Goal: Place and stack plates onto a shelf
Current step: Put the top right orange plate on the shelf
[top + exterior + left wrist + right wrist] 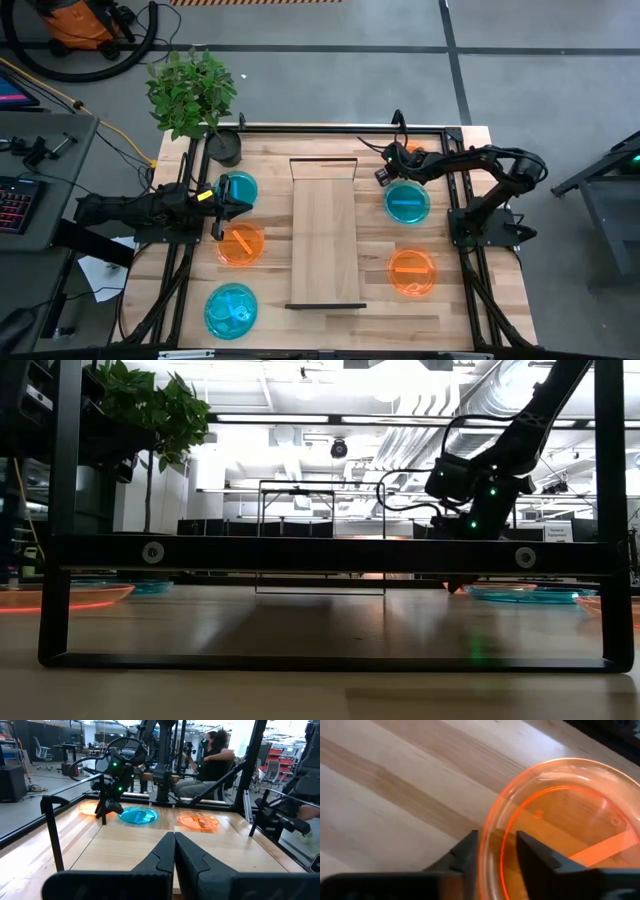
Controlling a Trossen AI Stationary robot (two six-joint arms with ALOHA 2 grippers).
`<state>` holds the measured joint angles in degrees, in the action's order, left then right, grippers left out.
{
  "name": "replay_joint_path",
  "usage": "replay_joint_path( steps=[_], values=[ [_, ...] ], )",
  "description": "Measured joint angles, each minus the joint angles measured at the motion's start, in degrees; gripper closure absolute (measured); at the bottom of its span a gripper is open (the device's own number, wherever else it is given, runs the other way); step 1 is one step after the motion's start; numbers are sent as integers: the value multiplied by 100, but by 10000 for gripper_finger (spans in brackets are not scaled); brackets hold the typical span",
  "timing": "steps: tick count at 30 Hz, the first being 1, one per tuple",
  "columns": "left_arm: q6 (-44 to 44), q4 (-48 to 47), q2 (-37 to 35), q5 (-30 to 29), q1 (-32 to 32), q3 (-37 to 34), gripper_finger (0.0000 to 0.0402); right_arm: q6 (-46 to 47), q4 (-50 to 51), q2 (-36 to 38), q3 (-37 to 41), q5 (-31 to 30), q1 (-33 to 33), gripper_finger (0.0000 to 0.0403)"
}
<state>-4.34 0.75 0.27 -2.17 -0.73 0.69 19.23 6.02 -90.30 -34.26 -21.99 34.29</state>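
The shelf (pixel 323 232) lies along the middle of the table, and no plate is on it. Left of it lie a cyan plate (pixel 240 186), an orange plate (pixel 240 245) and a second cyan plate (pixel 231 310). Right of it lie a cyan plate (pixel 407 203), an orange plate (pixel 412 272) and, at the far right, an orange plate (pixel 413 152) half hidden under my right arm. My right gripper (pixel 497 852) is down at that plate's rim, closing on it. My left gripper (pixel 226 203) is shut and hovers between the two left far plates, pointing at the shelf. My right gripper is about to grip the far-right orange plate by the rim (pixel 490 835) on its shelf-ward side. One finger (pixel 465 852) stands outside the rim and the other (pixel 535 857) inside the dish, coming from above and slanting. The plate appears to lie flat on the table.
A potted plant (pixel 195 90) stands at the table's far left corner. A dark metal frame (pixel 455 190) runs along the table's sides. Bare wood lies between the shelf and the plates on either side. A person (pixel 215 760) sits beyond the table's right side.
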Motion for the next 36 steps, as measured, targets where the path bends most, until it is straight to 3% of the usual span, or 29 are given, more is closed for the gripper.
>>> replay_joint_path(
  steps=[3,5,12,20,30,36],
  values=[
    [0,-1,-2,1,0,0,401,-9,59,-4,6,-73,21,376],
    [1,1,-2,0,0,-2,401,-25,80,-4,9,-112,19,392],
    [0,1,-2,-1,0,-2,401,-81,493,340,39,94,-69,400],
    [0,0,-1,1,0,-2,401,-9,1126,1699,37,115,-579,403],
    [0,0,-2,-1,1,-1,401,27,1398,3553,27,-631,-1590,403],
    [0,1,-2,1,0,-2,401,632,2214,3811,24,-628,-1706,403]
  ],
)
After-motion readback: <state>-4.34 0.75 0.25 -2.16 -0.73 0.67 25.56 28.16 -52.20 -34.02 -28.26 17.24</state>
